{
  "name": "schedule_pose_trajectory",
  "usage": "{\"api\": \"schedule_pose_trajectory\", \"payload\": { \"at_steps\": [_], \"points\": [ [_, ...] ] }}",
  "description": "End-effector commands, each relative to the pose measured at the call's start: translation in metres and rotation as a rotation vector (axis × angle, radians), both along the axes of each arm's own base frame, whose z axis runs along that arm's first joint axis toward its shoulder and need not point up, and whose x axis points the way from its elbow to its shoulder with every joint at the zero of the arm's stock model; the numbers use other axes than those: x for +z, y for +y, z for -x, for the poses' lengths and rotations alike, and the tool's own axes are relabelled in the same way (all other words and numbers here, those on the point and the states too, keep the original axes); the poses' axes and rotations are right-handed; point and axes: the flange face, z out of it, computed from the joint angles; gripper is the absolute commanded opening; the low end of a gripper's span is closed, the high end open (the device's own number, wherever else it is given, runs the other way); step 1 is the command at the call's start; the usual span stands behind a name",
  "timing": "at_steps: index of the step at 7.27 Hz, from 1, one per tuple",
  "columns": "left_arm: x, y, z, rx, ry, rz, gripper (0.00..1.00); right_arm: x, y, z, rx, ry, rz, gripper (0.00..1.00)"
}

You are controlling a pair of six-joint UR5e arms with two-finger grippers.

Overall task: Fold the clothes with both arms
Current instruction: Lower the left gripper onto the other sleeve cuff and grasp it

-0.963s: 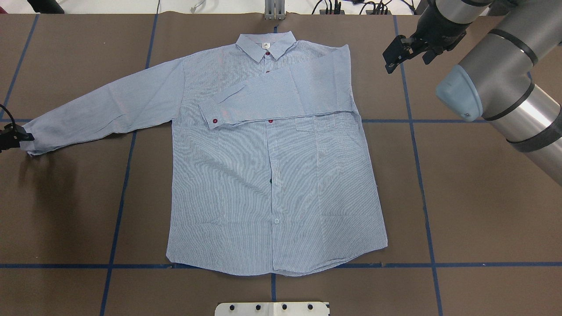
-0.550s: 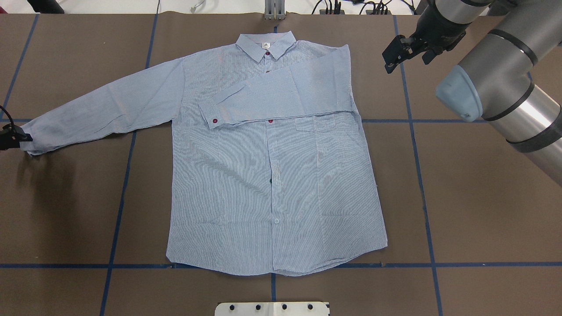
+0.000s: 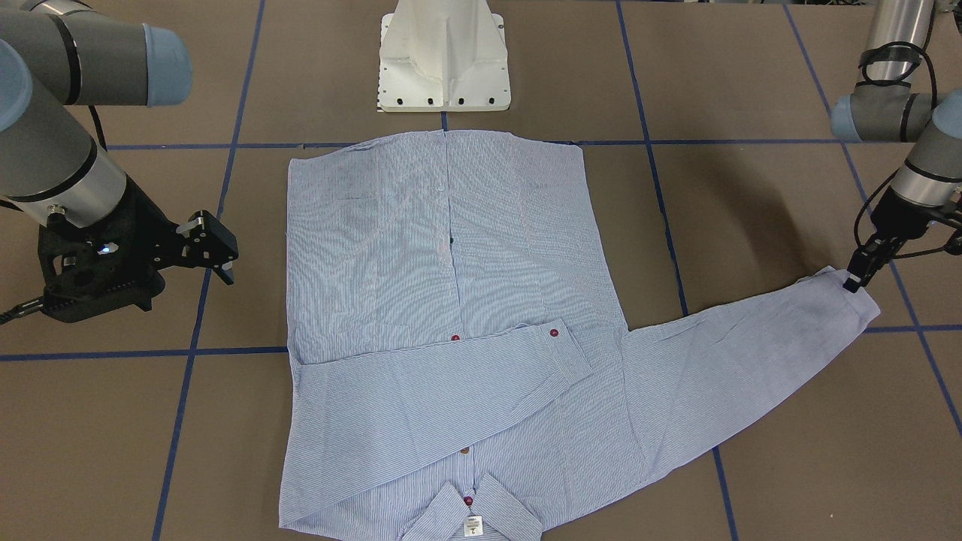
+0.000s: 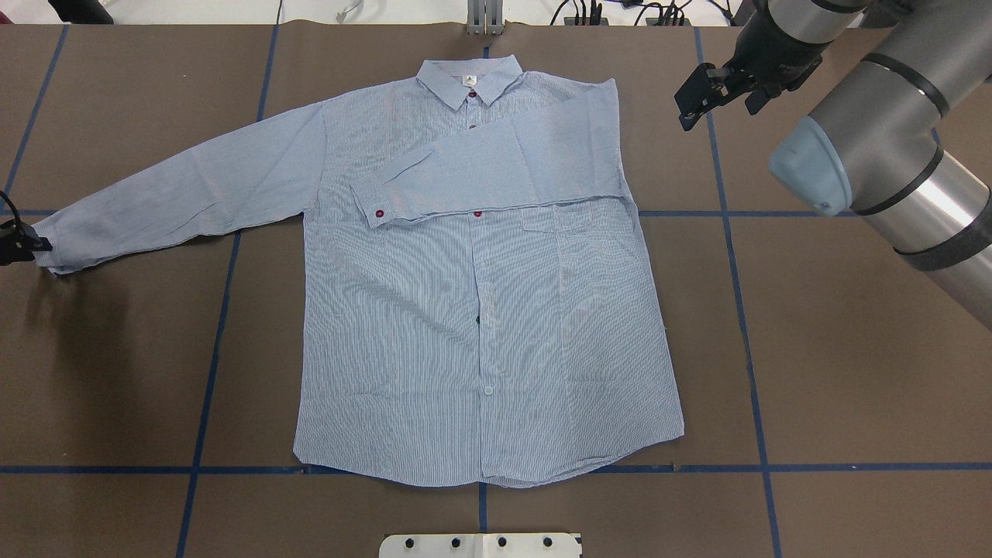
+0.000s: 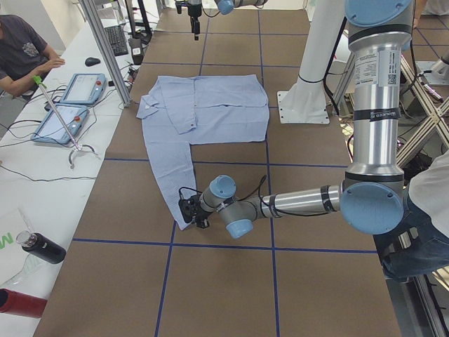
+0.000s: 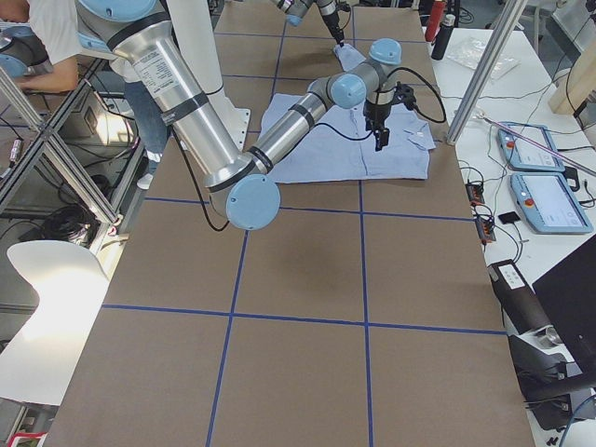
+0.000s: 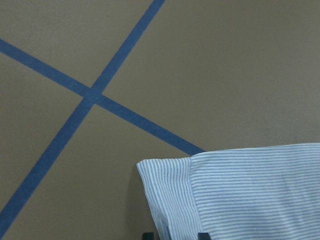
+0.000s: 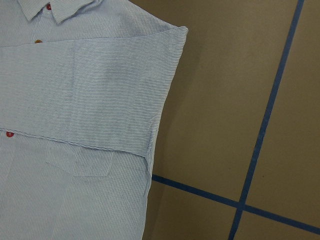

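- Shirt (image 4: 480, 333) of thin woven cloth, finely striped in light blue and white, lies flat and front-up at the middle of the surface (image 4: 837, 372). Its hem is toward the white pedestal (image 3: 443, 68) and its collar (image 4: 446, 77) toward the far edge.
- Surface covering is matt brown and is divided into rectangles by blue tape lines (image 4: 744, 325).
- Collar is pointed and spread open. A small white label (image 4: 468, 80) sits inside it; its print is too small to read.
- Dark red buttons (image 4: 477, 214) run down the front, with one pale button (image 4: 487, 390) near the hem.
- Chest pocket (image 4: 558, 226) shows just below the lower edge of the folded sleeve (image 4: 504, 174).
- Folded sleeve forms a flat, tapering band across the chest. It ends past the button line in a cuff with one dark red button.
- Extended sleeve (image 4: 186, 194) runs straight out to the robot's left, slanting and lightly creased.
- Left tool (image 3: 854, 282) is at the end of the extended sleeve, closing on the outer cuff (image 7: 170, 200). The left wrist view shows the cuff's striped corner between two dark fingertips (image 7: 148, 235) at the bottom edge.
- Right tool (image 4: 683, 108) hangs over bare surface near the folded shoulder, clear of the cloth. Its jaws are spread and hold nothing.
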Motion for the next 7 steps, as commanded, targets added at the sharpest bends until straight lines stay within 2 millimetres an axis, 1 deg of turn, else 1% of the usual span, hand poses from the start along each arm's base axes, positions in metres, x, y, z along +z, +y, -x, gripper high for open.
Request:
{"api": "schedule_pose_trajectory", "payload": {
  "at_steps": [1,3,4,6,7],
  "points": [
    [0.001,0.001,0.002,-0.002,-0.002,0.003,0.36,-0.001,0.001,0.0,0.0,-0.001,-0.001,1.0],
    [0.002,0.002,0.002,-0.002,-0.002,0.004,0.3,0.001,0.001,0.001,-0.001,0.0,0.002,1.0],
    [0.001,0.001,0.003,-0.003,-0.002,0.003,0.23,0.001,0.001,0.001,-0.001,0.0,0.003,1.0],
    [-0.004,-0.001,0.003,-0.007,0.005,-0.003,0.0,0.001,0.001,0.0,0.0,0.0,0.002,1.0],
    [-0.011,-0.002,0.002,-0.007,0.014,-0.013,0.0,0.001,0.001,0.0,-0.001,-0.001,0.003,1.0]
  ]
}}
